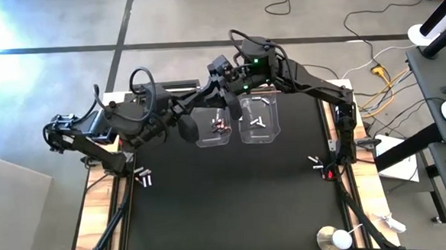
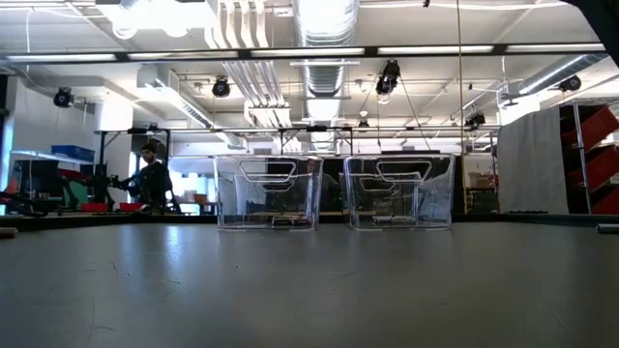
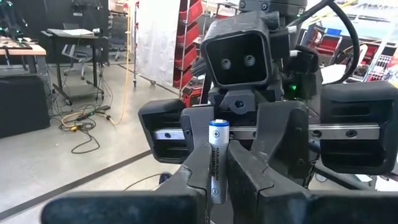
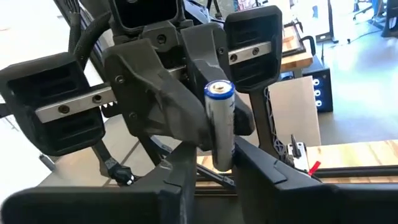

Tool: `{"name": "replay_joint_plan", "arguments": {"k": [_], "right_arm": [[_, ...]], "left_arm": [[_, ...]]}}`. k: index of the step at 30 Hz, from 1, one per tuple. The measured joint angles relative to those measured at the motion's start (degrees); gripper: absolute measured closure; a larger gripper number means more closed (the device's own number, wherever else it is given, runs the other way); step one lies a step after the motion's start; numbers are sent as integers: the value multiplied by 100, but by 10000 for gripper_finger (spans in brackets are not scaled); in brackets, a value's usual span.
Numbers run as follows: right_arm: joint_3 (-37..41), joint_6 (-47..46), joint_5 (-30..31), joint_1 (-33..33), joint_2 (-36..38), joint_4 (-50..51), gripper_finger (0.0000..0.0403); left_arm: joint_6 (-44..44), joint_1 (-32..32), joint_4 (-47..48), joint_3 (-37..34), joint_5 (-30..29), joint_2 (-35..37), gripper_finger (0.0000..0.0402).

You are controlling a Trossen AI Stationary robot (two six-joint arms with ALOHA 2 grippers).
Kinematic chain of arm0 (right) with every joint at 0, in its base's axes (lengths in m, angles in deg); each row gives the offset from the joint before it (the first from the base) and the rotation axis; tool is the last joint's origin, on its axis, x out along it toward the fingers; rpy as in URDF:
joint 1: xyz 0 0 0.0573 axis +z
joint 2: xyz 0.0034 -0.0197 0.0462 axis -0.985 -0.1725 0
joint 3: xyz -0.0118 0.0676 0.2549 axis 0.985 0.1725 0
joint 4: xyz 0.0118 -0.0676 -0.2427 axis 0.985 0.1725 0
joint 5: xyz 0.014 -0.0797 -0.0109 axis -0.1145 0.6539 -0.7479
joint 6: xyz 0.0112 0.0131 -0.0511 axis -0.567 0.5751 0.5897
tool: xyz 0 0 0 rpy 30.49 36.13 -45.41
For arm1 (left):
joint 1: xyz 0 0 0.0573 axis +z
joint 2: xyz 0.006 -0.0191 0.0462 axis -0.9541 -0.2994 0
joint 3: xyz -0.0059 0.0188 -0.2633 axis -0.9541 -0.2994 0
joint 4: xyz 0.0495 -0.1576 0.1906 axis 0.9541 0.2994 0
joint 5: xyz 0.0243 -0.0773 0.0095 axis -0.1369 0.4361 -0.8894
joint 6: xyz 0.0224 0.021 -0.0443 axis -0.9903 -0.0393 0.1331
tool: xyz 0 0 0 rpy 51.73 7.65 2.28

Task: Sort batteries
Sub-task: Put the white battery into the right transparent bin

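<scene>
- The left gripper [image 3: 217,171] is closed tight on one battery [image 3: 217,158]. The battery stands up straight between its two dark fingers [image 3: 258,177].
- The right gripper [image 4: 217,177] faces the left gripper, nose to nose. The same battery stands right in its mouth too. I cannot tell if the right gripper has hold of it or is only around it.
- Both grippers meet up in the air, over the back edge of the two clear tubs [image 1: 273,134]. So the held battery is above the tubs, not inside them.
- The held battery is a thin, long, round stick. Its body is white and silver. It has a blue band near the top and a shiny metal cap.
- There is a small plus sign in a ring just below the blue band. Tiny dark print runs down the side, but it is too small to read.
- One tub holds a few dark batteries [image 1: 221,126] with red marks. The tub beside it holds white batteries [image 1: 259,121].
- More loose batteries [image 1: 143,177] lie on the black table [image 1: 227,209], well in front of the tubs. One little bunch is off to each side.
</scene>
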Motion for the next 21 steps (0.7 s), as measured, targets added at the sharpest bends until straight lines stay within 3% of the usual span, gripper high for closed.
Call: {"name": "replay_joint_plan", "arguments": {"k": [8, 21], "right_arm": [[0, 189, 44, -2, 0, -48, 357], [2, 746, 46, -2, 22, -93, 372]], "left_arm": [[2, 10, 7, 0, -8, -8, 385], [170, 10, 12, 0, -8, -2, 384]]}}
